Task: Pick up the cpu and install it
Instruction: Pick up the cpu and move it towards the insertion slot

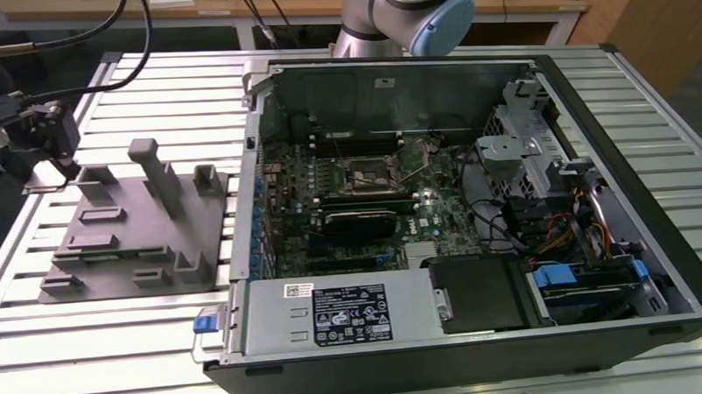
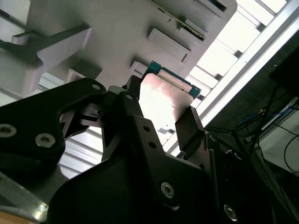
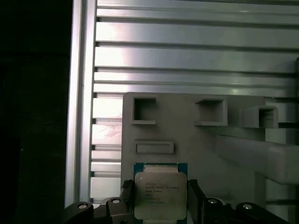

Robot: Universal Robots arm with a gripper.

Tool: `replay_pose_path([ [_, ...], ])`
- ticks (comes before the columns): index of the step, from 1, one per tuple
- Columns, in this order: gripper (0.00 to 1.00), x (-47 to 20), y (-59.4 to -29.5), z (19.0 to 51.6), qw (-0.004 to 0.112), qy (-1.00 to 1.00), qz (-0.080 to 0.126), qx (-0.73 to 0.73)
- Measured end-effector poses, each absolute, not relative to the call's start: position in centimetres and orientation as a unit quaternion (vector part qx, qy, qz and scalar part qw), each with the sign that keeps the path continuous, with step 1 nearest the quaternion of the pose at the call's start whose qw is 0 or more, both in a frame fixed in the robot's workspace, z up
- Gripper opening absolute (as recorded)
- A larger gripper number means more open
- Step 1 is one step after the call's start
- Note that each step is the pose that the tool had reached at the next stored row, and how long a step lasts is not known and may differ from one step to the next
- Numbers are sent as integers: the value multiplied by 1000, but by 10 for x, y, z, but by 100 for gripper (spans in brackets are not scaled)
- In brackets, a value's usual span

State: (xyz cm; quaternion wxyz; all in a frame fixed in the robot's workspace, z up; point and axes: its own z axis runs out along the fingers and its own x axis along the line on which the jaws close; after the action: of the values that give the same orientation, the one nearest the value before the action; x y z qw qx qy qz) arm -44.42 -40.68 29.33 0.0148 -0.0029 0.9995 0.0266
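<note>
The cpu [image 3: 159, 195], a flat square chip with a pale metal top and a green rim, sits between my gripper's [image 3: 160, 187] two dark fingers [image 3: 195, 199], which press on its opposite edges. It hangs at a corner of the grey plastic fixture [image 3: 201, 144]. In the second wrist view the cpu [image 2: 163, 100] shows the same way inside the gripper [image 2: 163, 101]. In the exterior view the gripper [image 1: 52, 150] is at the far left corner of the fixture [image 1: 119, 249]. The motherboard socket [image 1: 368, 172] lies open inside the computer case [image 1: 633, 240], well to the exterior view's right of the gripper.
The fixture carries upright posts [image 1: 157, 169] and small pockets. Both it and the case stand on a ribbed aluminium table [image 1: 100, 346]. Cables [image 1: 42, 50] hang near the gripper at the table's left edge. The arm's base [image 1: 403, 20] stands behind the case.
</note>
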Motion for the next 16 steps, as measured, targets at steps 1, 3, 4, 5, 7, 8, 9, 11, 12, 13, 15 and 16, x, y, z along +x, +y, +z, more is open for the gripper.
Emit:
replay_pose_path([
  [1, 54, -444, -407, 295, 15, 1000, 27, -3],
  [3, 54, -444, -407, 299, 15, 1000, 27, -3],
  [4, 54, -444, -407, 301, 15, 1000, 27, -3],
  [5, 54, -444, -407, 303, 16, 1000, 27, -3],
  [7, 54, -444, -407, 308, 16, 1000, 27, -3],
  [8, 54, -444, -407, 310, 16, 1000, 27, -3],
  [9, 54, -444, -407, 311, 16, 1000, 27, -3],
  [11, 54, -444, -407, 315, 17, 1000, 27, -3],
  [12, 54, -444, -407, 317, 17, 1000, 27, -3],
  [13, 54, -444, -407, 319, 17, 999, 27, -3],
  [15, 54, -444, -407, 324, 17, 999, 27, -3],
  [16, 54, -444, -407, 327, 18, 999, 27, -3],
])
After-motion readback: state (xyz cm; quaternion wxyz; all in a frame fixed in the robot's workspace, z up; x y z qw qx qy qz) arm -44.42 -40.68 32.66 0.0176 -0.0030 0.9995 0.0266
